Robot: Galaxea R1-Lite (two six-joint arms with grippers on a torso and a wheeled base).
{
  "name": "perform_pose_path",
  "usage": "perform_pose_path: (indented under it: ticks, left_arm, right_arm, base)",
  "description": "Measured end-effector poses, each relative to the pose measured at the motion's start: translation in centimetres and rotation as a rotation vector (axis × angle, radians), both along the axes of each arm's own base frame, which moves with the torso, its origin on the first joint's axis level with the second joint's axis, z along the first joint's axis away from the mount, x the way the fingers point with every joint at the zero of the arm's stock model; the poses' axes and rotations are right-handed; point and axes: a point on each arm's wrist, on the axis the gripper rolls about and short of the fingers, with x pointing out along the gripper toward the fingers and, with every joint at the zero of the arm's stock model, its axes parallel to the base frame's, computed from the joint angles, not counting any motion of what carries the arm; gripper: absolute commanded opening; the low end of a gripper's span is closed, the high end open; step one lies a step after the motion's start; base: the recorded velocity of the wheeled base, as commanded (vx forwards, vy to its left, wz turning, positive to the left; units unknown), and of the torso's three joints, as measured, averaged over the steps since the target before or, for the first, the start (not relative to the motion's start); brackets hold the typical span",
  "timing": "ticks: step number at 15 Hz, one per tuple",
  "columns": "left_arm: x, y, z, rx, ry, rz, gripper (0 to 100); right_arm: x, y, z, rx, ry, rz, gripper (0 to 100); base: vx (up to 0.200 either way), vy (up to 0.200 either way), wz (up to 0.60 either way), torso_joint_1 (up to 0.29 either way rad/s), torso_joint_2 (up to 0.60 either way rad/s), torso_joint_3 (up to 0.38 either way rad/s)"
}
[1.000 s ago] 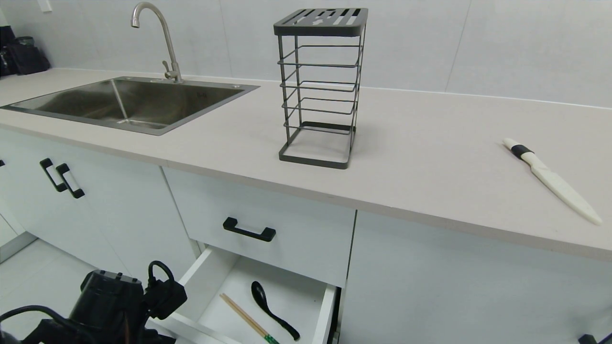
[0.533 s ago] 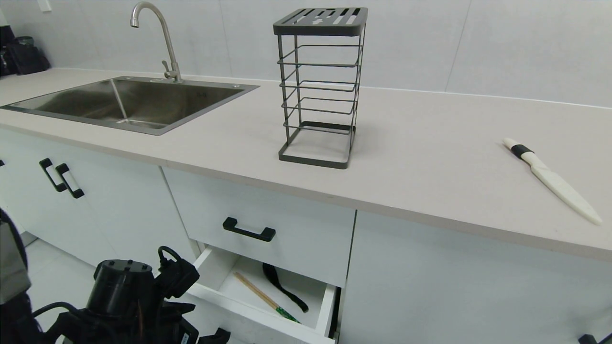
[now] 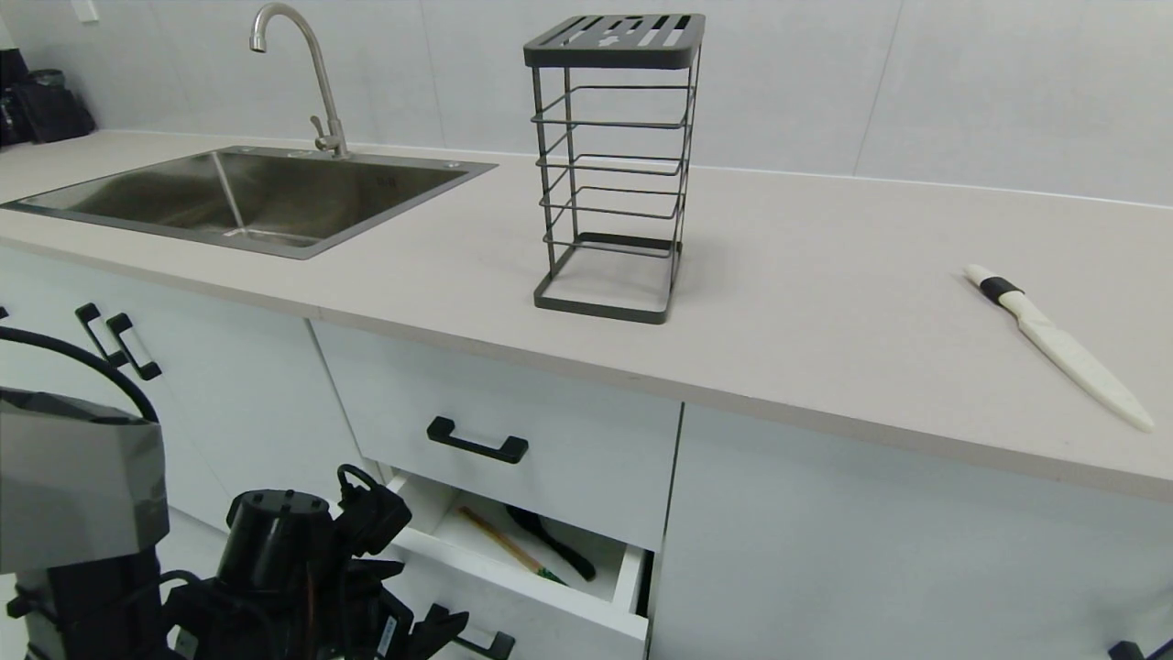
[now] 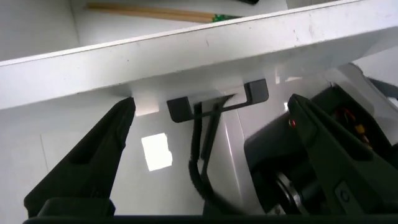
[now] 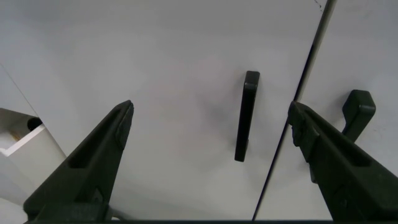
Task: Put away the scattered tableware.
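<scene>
Countertop (image 3: pixel 825 302), matte beige, spans mid-frame; dark wire rack (image 3: pixel 614 165) upright at upper centre. White drawer (image 3: pixel 550 623), lower centre, part-open. White knife (image 3: pixel 1054 344) flat at right edge. Wooden chopsticks (image 3: pixel 504 543) and glossy black spoon (image 3: pixel 559 550) lie in drawer. Left gripper (image 4: pixel 211 109) spread wide before black drawer handle (image 4: pixel 256 91), empty; right gripper (image 5: pixel 211 112) likewise spread, empty.

No text, label or number is legible (anywhere).

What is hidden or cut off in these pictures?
Black spoon: head view, its bowl end is tucked under the upper drawer front.
Lower drawer: head view, its back part is covered by that same front.
Left gripper: left wrist view, contact with the drawer handle is unclear.
Dark thing at the bottom right corner: head view, cut by the edge.
</scene>
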Motion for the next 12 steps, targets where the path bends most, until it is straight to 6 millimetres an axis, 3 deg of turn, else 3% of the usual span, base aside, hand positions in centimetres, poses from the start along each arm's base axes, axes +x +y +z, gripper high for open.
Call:
perform_pose_path:
  ticks: [12]
  left_arm:
    - [3.2, -0.9, 0.1, -0.028, -0.075, 0.012, 100]
  right_arm:
    - [0.0, 0.0, 0.0, 0.000, 0.000, 0.000, 100]
  base:
    - [0.000, 0.000, 0.00, 0.000, 0.00, 0.000]
